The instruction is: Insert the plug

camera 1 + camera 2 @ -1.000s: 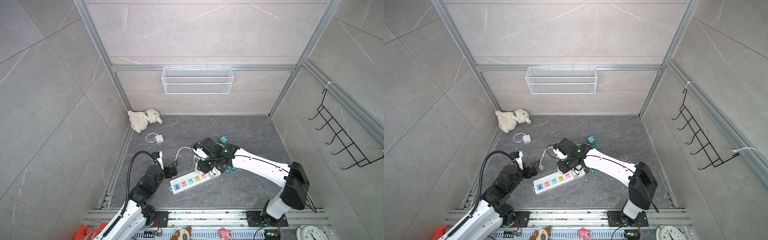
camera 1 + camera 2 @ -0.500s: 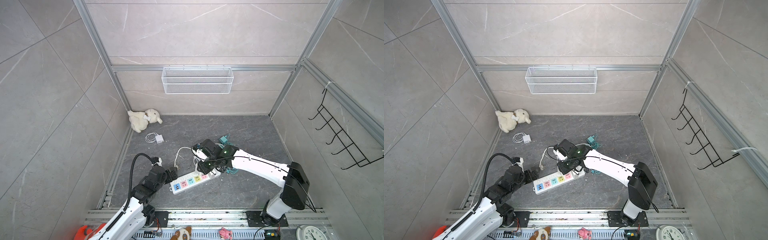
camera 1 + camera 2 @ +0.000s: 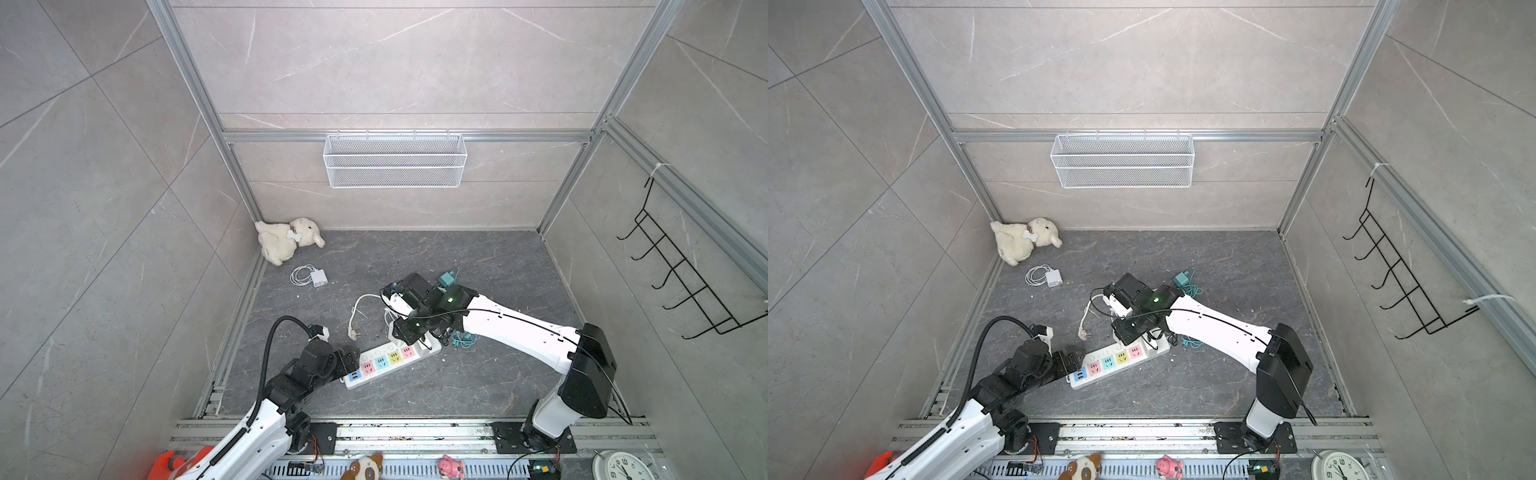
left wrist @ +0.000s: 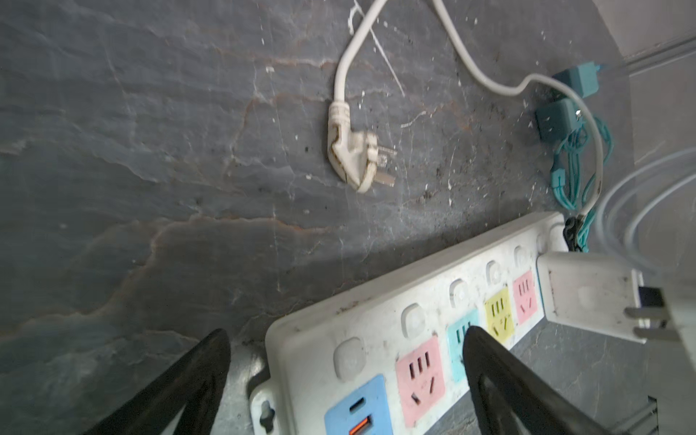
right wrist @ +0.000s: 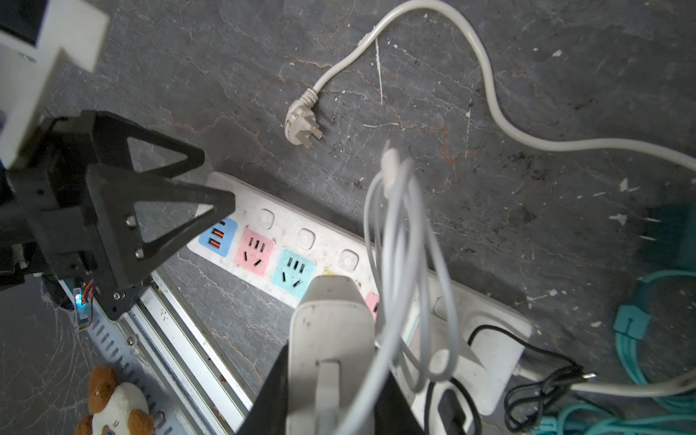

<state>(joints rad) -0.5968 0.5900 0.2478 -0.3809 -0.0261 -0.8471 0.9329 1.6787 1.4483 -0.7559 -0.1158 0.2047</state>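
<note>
Left claw [image 4: 346, 333]: open, at the power strip's [image 3: 392, 359] 8 o'clock end.
Right claw [image 5: 333, 361]: clamped on the charger [image 5: 331, 320].
Charger position: above the strip's 2 o'clock end, prongs outside the sockets.

The only legible marks are the black numerals ringing the white clock [image 3: 1340, 465], which lies at about 4 o'clock from the power strip [image 3: 1119, 361] in both top views; a 9 and a 6 can be made out, the rest are too small
</note>
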